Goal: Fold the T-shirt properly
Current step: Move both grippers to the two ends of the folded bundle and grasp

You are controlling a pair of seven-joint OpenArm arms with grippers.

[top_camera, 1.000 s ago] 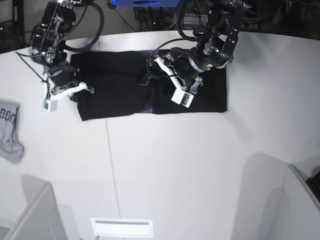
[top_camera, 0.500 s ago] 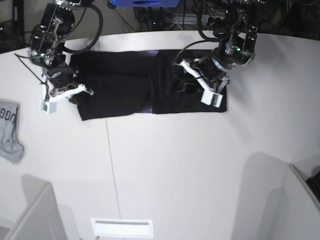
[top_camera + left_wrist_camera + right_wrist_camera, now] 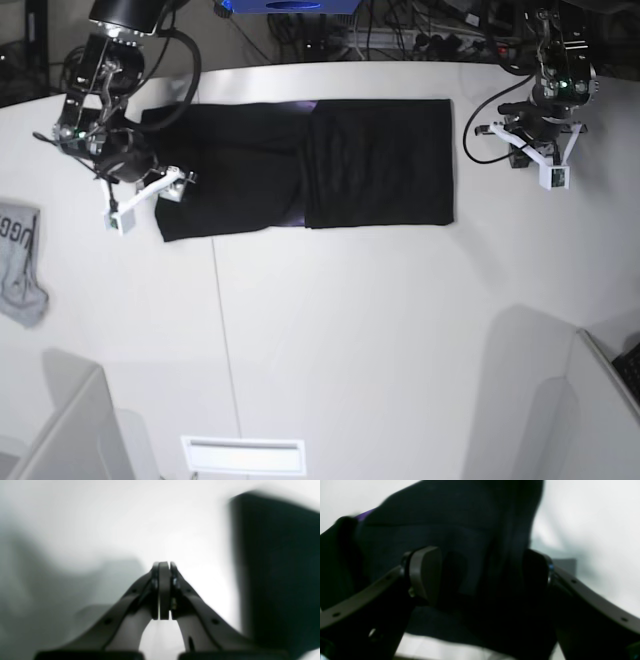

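The black T-shirt [image 3: 300,165] lies flat as a wide folded strip at the back of the white table [image 3: 350,330]; its right part is doubled over. My right gripper [image 3: 145,198] is at the shirt's left end. The right wrist view shows this gripper [image 3: 481,562] open, its fingers [image 3: 425,567] spread wide over the dark cloth [image 3: 460,530], with a purple sliver [image 3: 365,513] at one edge. My left gripper [image 3: 538,150] hovers to the right of the shirt, off the cloth. It is shut on nothing [image 3: 163,565], and the shirt's edge [image 3: 275,567] lies to its left.
A small grey cloth with lettering [image 3: 20,262] lies at the table's left edge. Grey partitions rise at the front left [image 3: 60,420] and front right [image 3: 560,400]. Cables and equipment [image 3: 400,30] crowd the space behind the table.
My left gripper left the middle of the shirt, swung right off the cloth and shut. My right gripper, shut before at the shirt's left end, now stands open.
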